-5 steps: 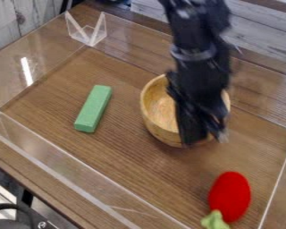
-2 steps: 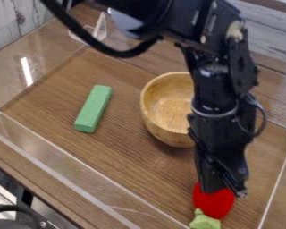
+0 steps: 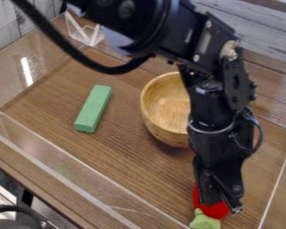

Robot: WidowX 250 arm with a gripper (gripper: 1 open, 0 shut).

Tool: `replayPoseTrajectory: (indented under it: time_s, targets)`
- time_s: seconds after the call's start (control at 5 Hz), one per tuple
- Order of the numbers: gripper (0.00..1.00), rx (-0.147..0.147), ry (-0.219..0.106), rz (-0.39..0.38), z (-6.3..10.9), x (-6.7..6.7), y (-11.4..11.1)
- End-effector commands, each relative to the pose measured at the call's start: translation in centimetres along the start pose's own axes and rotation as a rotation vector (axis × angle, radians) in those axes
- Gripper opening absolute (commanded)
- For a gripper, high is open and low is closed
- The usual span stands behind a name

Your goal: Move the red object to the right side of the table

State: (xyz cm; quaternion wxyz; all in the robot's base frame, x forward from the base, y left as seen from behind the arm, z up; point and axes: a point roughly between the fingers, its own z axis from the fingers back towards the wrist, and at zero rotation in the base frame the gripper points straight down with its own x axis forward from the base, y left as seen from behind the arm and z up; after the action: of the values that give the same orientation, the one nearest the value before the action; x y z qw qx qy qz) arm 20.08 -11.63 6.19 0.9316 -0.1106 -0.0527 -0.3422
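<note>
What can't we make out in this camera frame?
1. Red object: camera view, mostly hidden behind the gripper; only a red edge and green stem show.
2. Fingers: dark against the arm; whether they actually grip the red object is unclear.
3. Wooden bowl: right rim covered by the arm.
4. Table: near right corner cut off by the frame edge.

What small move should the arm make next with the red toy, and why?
Probably a short, slow lift straight up. The hand is partly open and points down right on the red object, which lies on the table near its front corner. The picture doesn't show whether the toy is actually pinched. A small lift would test that before any sideways carry.
</note>
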Motion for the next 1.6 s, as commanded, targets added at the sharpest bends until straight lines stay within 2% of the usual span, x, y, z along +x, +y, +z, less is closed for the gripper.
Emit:
replayPoseTrajectory:
  time_s: [0.0,0.2,0.4,0.6,1.0,1.4]
  targets:
    - [1.0,-0.004,-0.028,-0.087,0.7,-0.6,0.7]
    - [0.0,-0.003,-0.041,-0.118,0.7,-0.3,1.2]
    - [0.0,-0.007,-0.051,-0.137,0.6,0.2,2.1]
    - [1.0,-0.02,-0.056,-0.158,-0.5,-0.1,2.4]
    - [1.0,0.023,-0.092,-0.011,1.0,0.8,3.5]
    - [1.0,0.018,-0.097,-0.071,2.1,1.2,4.1]
